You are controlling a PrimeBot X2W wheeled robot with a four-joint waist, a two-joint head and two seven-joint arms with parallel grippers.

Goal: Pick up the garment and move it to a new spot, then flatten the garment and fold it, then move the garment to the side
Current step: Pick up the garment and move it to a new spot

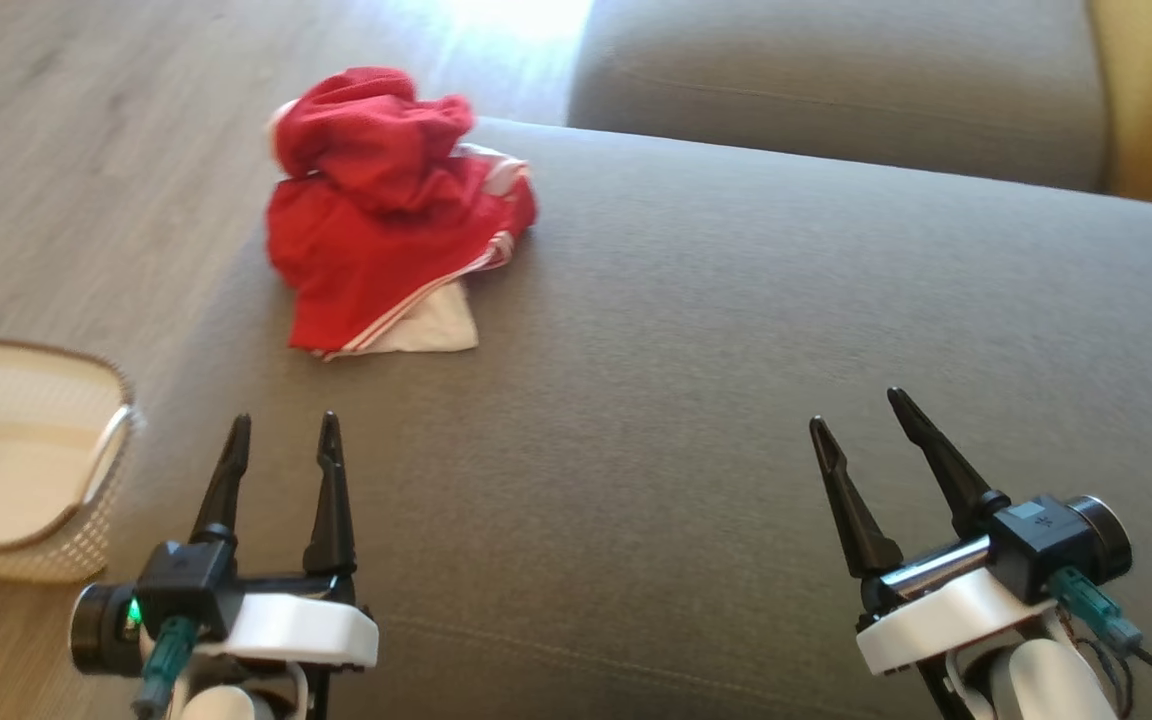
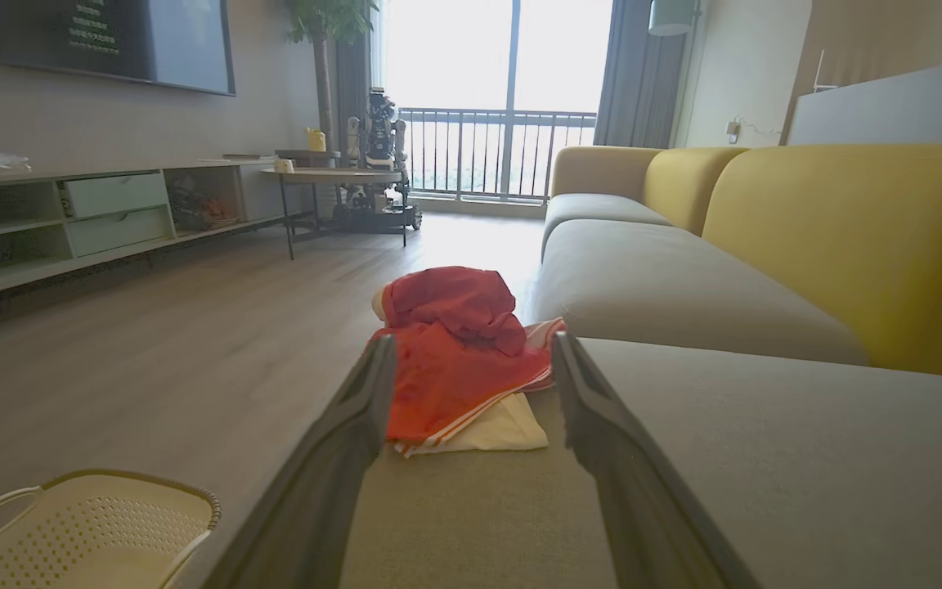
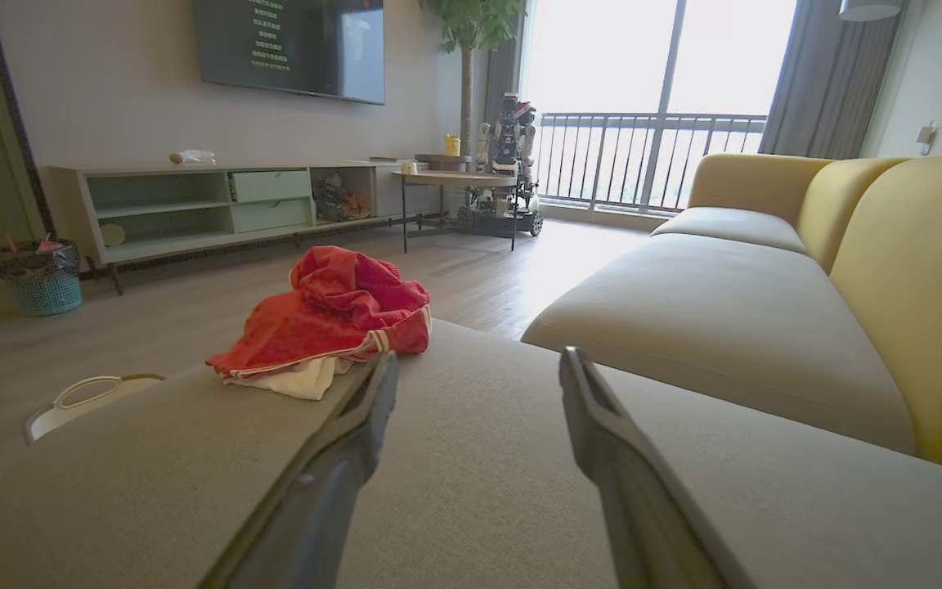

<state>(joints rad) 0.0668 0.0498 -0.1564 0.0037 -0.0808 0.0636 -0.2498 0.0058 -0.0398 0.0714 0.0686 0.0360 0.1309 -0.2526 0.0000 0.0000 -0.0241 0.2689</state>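
Head view: red garment [image 1: 376,220] heaped and crumpled near the far left edge of the grey sofa cushion [image 1: 696,400]; left claw [image 1: 285,420] and right claw [image 1: 857,410] spread wide, empty, well short of it. Left wrist view: heap framed between parted fingers, untouched. Right wrist view: heap off to the left, apart. Judged barely begun: pickup, move, flattening, folding, setting aside all left.
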